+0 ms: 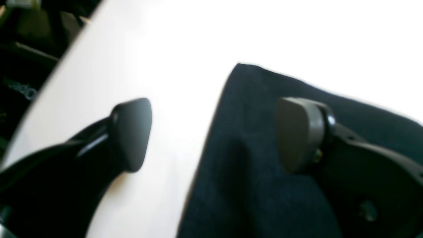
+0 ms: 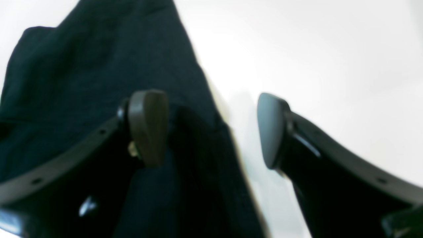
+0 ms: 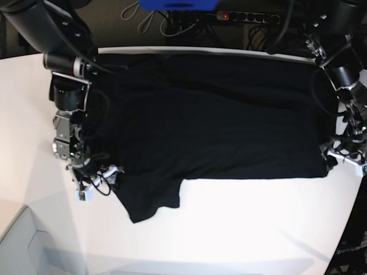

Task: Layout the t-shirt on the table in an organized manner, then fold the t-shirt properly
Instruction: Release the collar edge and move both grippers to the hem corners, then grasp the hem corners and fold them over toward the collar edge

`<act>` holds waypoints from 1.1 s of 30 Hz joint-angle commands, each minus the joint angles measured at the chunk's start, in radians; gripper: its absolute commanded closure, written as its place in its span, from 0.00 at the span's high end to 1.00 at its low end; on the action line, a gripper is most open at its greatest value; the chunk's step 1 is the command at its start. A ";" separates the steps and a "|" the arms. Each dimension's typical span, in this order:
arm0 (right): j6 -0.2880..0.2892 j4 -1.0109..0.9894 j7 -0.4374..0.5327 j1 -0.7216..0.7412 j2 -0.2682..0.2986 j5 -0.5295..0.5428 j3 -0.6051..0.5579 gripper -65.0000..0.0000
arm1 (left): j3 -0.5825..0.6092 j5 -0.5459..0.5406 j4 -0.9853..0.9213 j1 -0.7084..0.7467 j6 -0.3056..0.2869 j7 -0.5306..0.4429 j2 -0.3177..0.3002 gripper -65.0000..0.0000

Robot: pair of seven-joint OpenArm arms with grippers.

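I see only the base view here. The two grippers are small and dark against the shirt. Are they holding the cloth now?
Observer: No. In the left wrist view the left gripper is open, one pad over the t-shirt, the other over the bare table.
Operator: And the right one?
Observer: The right gripper is open too, straddling the shirt's edge with nothing between its pads.
Operator: Is any print showing near them?
Observer: None; both wrist views show only plain black cloth there.
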 commanded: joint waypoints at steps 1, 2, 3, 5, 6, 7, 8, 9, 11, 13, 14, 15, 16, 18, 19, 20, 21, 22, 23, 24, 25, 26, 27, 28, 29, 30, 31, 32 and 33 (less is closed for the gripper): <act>0.005 0.011 0.009 0.024 0.003 0.008 -0.014 0.61 | -0.002 -0.012 -0.003 -0.044 -0.005 -0.043 -0.026 0.86; 0.005 0.011 0.009 0.022 0.003 0.008 -0.033 0.57 | -0.002 -0.012 -0.029 -0.052 -0.005 -0.046 -0.035 0.86; 0.005 0.011 0.009 0.020 0.003 0.008 -0.050 0.53 | -0.002 -0.012 -0.052 -0.064 -0.005 -0.046 -0.041 0.86; 0.005 0.011 0.009 0.008 0.003 0.010 -0.080 0.44 | 0.000 -0.012 -0.106 -0.095 -0.005 -0.054 -0.046 0.86; 0.005 0.011 0.010 0.004 0.003 0.010 -0.090 0.41 | 0.000 -0.012 -0.130 -0.107 -0.005 -0.061 -0.047 0.86; 0.005 0.011 0.010 0.002 0.003 0.010 -0.097 0.37 | 0.000 -0.012 -0.152 -0.117 -0.005 -0.074 -0.047 0.86; 0.005 0.011 0.010 0.002 0.003 0.010 -0.105 0.32 | 0.001 -0.012 -0.176 -0.126 -0.005 -0.090 -0.047 0.86; 0.005 0.011 0.010 0.001 0.003 0.010 -0.108 0.27 | 0.011 -0.012 -0.201 -0.137 -0.005 -0.107 -0.047 0.86; 0.005 0.011 0.010 -0.007 0.003 0.010 -0.103 0.18 | 0.057 -0.012 -0.244 -0.144 -0.005 -0.138 -0.050 0.86; 0.005 0.011 0.010 -0.015 0.003 0.010 -0.103 0.08 | 0.130 -0.013 -0.288 -0.153 -0.005 -0.170 -0.062 0.86; 0.005 0.011 0.010 -0.016 0.003 0.010 -0.103 0.04 | 0.155 -0.016 -0.305 -0.156 -0.005 -0.182 -0.064 0.86; 0.005 0.011 0.010 -0.016 0.003 0.010 -0.105 0.02 | 0.175 -0.019 -0.321 -0.158 -0.005 -0.196 -0.064 0.86; 0.005 0.011 0.010 -0.018 0.003 0.010 -0.108 0.00 | 0.187 -0.019 -0.330 -0.158 -0.004 -0.212 -0.064 0.86; 0.005 0.011 0.009 -0.019 0.003 0.010 -0.108 0.00 | 0.192 -0.018 -0.342 -0.158 -0.004 -0.228 -0.062 0.86; 0.005 0.011 0.009 -0.019 0.005 0.010 -0.108 0.00 | 0.192 -0.019 -0.345 -0.158 -0.004 -0.233 -0.062 0.86; 0.005 0.009 0.009 -0.021 0.005 0.010 -0.108 0.00 | 0.193 -0.015 -0.345 -0.158 -0.004 -0.235 -0.062 0.86; 0.005 0.009 0.009 -0.021 0.005 0.010 -0.108 0.00 | 0.195 -0.013 -0.345 -0.158 -0.004 -0.236 -0.062 0.86; 0.005 0.009 0.009 -0.023 0.005 0.010 -0.108 0.00 | 0.196 -0.013 -0.345 -0.158 -0.004 -0.236 -0.064 0.86; 0.005 0.009 0.009 -0.024 0.005 0.010 -0.108 0.00 | 0.198 -0.013 -0.345 -0.158 -0.004 -0.236 -0.064 0.86; 0.005 0.009 0.009 -0.032 0.005 0.010 -0.108 0.00 | 0.198 -0.013 -0.345 -0.158 -0.002 -0.235 -0.064 0.86; 0.005 0.009 0.009 -0.032 0.005 0.010 -0.108 0.00 | 0.198 -0.012 -0.345 -0.158 -0.002 -0.232 -0.064 0.86; 0.005 0.009 0.009 -0.033 0.005 0.010 -0.108 0.00 | 0.199 -0.012 -0.345 -0.158 -0.002 -0.230 -0.064 0.86; 0.005 0.009 0.009 -0.033 0.007 0.010 -0.108 0.00 | 0.199 -0.012 -0.347 -0.158 -0.002 -0.230 -0.062 0.86; 0.005 0.009 0.009 -0.033 0.007 0.010 -0.108 0.00 | 0.199 -0.012 -0.347 -0.158 -0.002 -0.228 -0.062 0.86; 0.005 0.009 0.009 -0.033 0.007 0.010 -0.108 0.00 | 0.199 -0.012 -0.347 -0.158 -0.002 -0.228 -0.061 0.85; 0.005 0.009 0.009 -0.033 0.007 0.010 -0.108 0.00 | 0.201 -0.012 -0.347 -0.156 -0.002 -0.228 -0.061 0.81; 0.005 0.009 0.009 -0.033 0.007 0.010 -0.108 0.00 | 0.201 -0.010 -0.348 -0.156 -0.002 -0.228 -0.061 0.74; 0.005 0.009 0.009 -0.035 0.008 0.010 -0.108 0.00 | 0.201 -0.010 -0.360 -0.156 -0.002 -0.228 -0.061 0.67; 0.005 0.009 0.009 -0.035 0.008 0.010 -0.108 0.00 | 0.201 -0.010 -0.387 -0.156 -0.002 -0.228 -0.061 0.56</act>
